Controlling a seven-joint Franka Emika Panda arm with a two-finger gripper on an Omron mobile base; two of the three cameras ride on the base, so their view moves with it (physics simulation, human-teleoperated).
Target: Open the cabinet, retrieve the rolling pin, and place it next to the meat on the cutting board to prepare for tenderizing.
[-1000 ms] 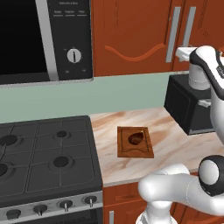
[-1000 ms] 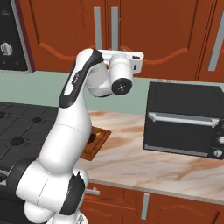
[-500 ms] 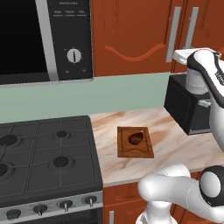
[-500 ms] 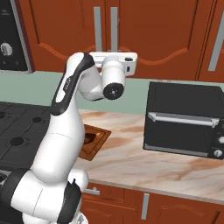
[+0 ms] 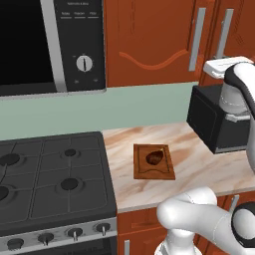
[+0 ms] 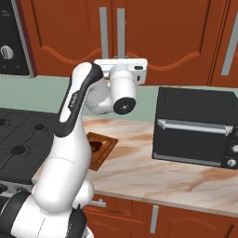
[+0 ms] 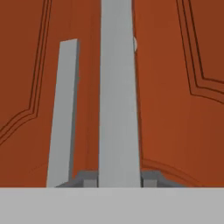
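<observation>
My gripper (image 7: pixel 119 178) is up at the cabinet (image 6: pixel 158 32), right against its two doors, the left one closed and the right one slightly open. In the hand view the right door's bar handle (image 7: pixel 119 92) rises straight between my fingers (image 7: pixel 89 179), one tip on each side of it, spread about as wide as the bar; I cannot tell whether they press it. The left door's handle (image 7: pixel 63 109) stands just beside it. From the right base view my hand sits at the lower end of the two handles (image 6: pixel 120 28). Below on the counter (image 5: pixel 199 169), the board (image 5: pixel 153 161) lies beside the stove (image 5: pixel 50 179) with the meat (image 5: pixel 155 157) on it. A black oven (image 6: pixel 195 125) stands to the right of the board.
</observation>
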